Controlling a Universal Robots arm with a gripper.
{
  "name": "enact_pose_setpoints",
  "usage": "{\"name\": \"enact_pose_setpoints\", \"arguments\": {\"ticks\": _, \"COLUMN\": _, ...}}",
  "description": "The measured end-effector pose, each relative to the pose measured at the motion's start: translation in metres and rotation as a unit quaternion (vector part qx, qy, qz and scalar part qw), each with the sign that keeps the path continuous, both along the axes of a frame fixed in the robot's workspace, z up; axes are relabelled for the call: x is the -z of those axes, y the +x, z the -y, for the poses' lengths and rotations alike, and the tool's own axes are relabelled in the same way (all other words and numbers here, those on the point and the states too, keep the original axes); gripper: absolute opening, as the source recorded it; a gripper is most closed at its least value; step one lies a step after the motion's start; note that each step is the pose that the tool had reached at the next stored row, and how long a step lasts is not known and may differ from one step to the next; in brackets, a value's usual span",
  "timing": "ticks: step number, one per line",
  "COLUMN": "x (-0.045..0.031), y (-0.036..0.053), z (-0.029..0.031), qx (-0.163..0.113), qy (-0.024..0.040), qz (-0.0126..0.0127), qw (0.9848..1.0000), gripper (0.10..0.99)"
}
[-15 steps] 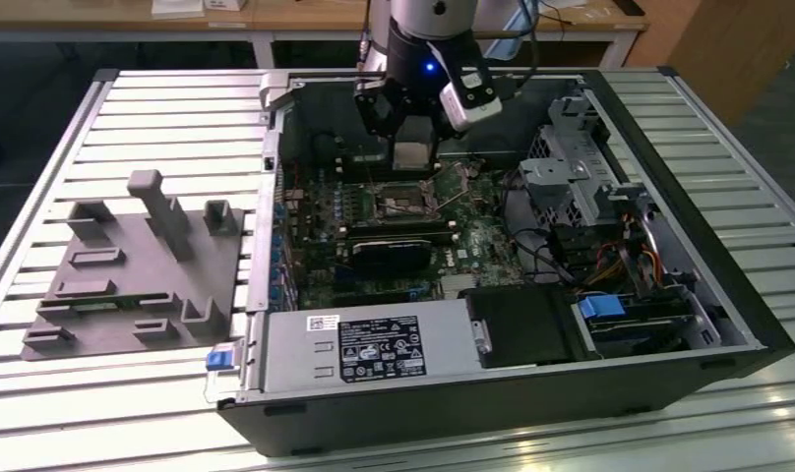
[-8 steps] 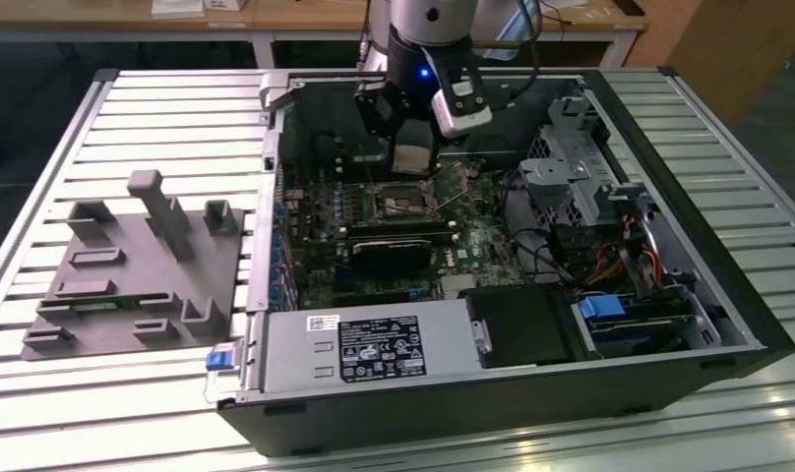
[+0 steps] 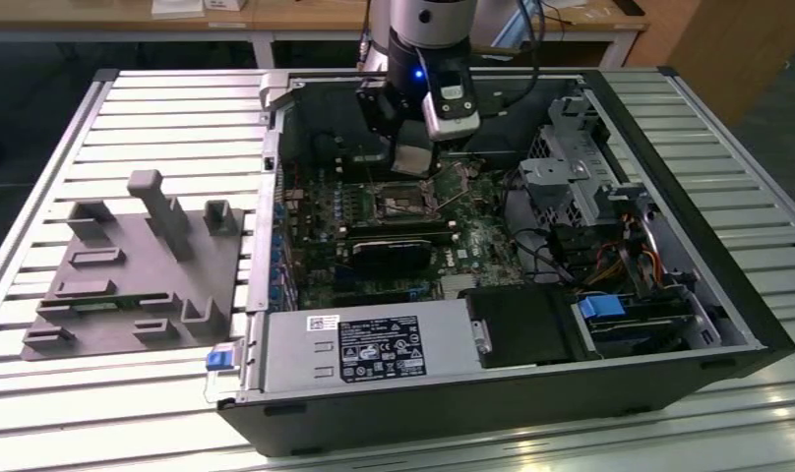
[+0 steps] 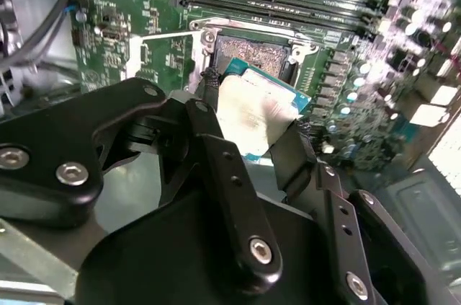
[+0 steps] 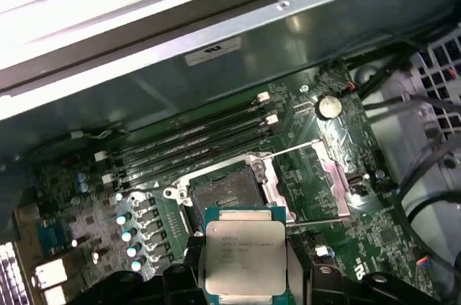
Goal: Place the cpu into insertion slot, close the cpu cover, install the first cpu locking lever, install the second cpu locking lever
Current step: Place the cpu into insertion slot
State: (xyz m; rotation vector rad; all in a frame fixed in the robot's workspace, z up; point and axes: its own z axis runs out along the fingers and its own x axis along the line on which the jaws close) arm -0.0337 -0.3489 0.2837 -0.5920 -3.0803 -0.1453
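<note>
My gripper [image 5: 245,280] is shut on the cpu [image 5: 243,256], a flat square chip with a dull silver top, gripped by two opposite edges between black fingers [image 4: 210,92]. In both wrist views the cpu [image 4: 252,107] hangs just above and slightly off the insertion slot [image 5: 223,193], whose dark centre lies bare inside a shiny rim. The cpu cover [image 5: 333,175] is flipped open beside the slot, with thin wire levers along its edges. In the exterior view the gripper [image 3: 415,165] hovers over the insertion slot [image 3: 404,204] inside the open computer case.
Long black memory slots [image 5: 194,139] run beside the socket, and a coin battery [image 5: 329,107] sits near the cover. The case wall [image 3: 273,197], drive cage [image 3: 569,167] and cables [image 3: 608,261] surround the board. A grey fixture [image 3: 135,265] lies on the slatted table at the exterior view's left.
</note>
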Motion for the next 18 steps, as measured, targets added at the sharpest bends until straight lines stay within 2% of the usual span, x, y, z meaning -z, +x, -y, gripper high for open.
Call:
{"name": "enact_pose_setpoints", "arguments": {"ticks": 5, "x": 0.0014, "y": 0.0, "z": 0.0, "qx": 0.045, "qy": 0.0, "qz": 0.0, "qw": 0.999, "gripper": 0.533}}
{"name": "enact_pose_setpoints", "arguments": {"ticks": 9, "x": 0.0026, "y": 0.0, "z": 0.0, "qx": 0.082, "qy": 0.0, "qz": 0.0, "qw": 0.9967, "gripper": 0.533}}
{"name": "enact_pose_setpoints", "arguments": {"ticks": 14, "x": 0.004, "y": 0.0, "z": 0.0, "qx": 0.127, "qy": 0.0, "qz": 0.0, "qw": 0.9919, "gripper": 0.533}}
{"name": "enact_pose_setpoints", "arguments": {"ticks": 18, "x": 0.0052, "y": 0.0, "z": 0.0, "qx": 0.163, "qy": 0.0, "qz": 0.0, "qw": 0.9867, "gripper": 0.533}}
